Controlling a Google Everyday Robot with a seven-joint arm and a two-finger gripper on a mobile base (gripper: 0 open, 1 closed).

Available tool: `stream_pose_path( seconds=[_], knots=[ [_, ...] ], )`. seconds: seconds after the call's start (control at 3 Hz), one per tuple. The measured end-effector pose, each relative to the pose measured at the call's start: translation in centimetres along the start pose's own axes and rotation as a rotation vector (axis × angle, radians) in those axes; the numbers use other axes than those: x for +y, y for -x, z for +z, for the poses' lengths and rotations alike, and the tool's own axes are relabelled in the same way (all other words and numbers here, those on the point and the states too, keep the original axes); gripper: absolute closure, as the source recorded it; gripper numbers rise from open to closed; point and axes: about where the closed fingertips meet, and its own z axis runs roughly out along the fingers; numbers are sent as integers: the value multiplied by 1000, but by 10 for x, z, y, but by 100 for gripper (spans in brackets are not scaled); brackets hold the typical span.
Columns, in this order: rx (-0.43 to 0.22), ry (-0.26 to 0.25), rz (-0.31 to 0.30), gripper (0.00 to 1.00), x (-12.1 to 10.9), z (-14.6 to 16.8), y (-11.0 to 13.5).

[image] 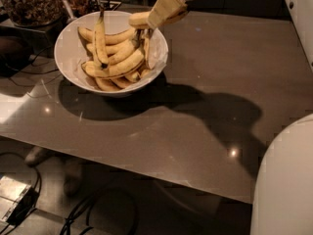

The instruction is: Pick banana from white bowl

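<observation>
The white bowl (66,58) stands at the back left of the grey table and holds several yellow bananas (117,65). A slim, straight banana with a long stem (100,38) lies on top of the pile. My gripper (164,11) is above the bowl's far right rim, its tan fingers shut on a thick yellow banana (138,19). That banana's end sticks out to the left of the fingers, lifted clear of the pile. The rest of it is hidden behind the gripper.
A clear glass jar of brown bits (29,4) stands behind the bowl at the far left. The grey table (205,106) stretches to the right and front. My white body (288,180) fills the lower right. Cables and a box (14,197) lie on the floor.
</observation>
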Motion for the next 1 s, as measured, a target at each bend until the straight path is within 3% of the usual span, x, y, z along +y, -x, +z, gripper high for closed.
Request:
stream_pose_path(
  seconds=[0.33, 0.67, 1.0],
  knots=[
    [-22, 19, -11, 100, 3, 2, 3],
    [-100, 43, 22, 100, 17, -16, 1],
    [-174, 34, 68, 100, 35, -41, -12]
  ],
)
